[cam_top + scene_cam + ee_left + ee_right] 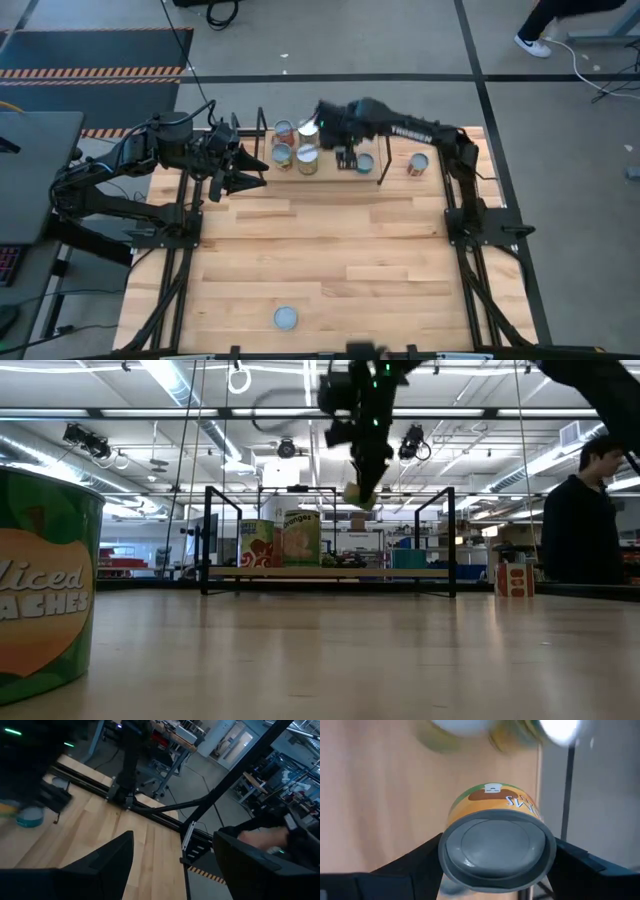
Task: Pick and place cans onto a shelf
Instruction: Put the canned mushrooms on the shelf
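This is a big open industrial lab or workshop hall, not a home. The low view looks across the wooden worktop point(400, 650) into a wide room with an exposed ceiling point(150, 420) of beams, pipes and long strip lights point(190, 405), and with racks and benches point(500, 550) of gear far behind. A person point(585, 525) in dark clothes stands at the right edge. From above, the floor point(380, 40) is bare grey concrete marked with black tape lines point(330, 77), with hazard-striped matting point(90, 72) at the left (orange and black) and cables point(610, 85) trailing at the right. The left wrist view shows more work tables point(175, 735) and a bright doorway point(240, 742) beyond.
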Controlling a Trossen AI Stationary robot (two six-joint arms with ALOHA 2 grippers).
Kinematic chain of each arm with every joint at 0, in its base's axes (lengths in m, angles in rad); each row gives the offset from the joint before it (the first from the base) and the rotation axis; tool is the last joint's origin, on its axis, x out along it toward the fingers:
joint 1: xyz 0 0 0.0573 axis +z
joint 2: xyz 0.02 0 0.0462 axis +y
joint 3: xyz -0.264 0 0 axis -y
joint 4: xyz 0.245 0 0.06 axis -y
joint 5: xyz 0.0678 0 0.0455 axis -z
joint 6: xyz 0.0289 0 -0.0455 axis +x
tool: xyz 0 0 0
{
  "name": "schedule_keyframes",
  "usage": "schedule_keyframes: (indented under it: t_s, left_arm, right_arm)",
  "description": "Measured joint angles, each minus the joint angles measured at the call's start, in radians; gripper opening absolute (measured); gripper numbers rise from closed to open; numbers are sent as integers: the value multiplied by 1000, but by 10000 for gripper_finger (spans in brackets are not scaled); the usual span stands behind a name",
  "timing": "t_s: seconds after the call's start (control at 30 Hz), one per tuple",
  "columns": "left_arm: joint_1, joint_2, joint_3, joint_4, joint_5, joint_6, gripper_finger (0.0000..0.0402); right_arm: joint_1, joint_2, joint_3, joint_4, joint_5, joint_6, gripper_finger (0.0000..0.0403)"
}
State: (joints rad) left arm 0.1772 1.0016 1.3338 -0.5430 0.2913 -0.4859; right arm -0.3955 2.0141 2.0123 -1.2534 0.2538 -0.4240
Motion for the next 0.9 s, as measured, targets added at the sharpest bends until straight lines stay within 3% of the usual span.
schedule_keyframes:
  t_s: [0.37, 0.6, 0.9]
  left_arm:
    - [0, 0, 0, 1, 0, 0, 275]
    - [0, 0, 0, 0, 0, 0, 275]
    - [0, 0, 0, 0, 0, 0, 275]
  right_arm:
    - [-242, 106, -4, -6, -56, -68, 296]
    - [-263, 183, -4, -11, 2, -59, 297]
    - [-284, 191, -4, -78, -76, 20, 308]
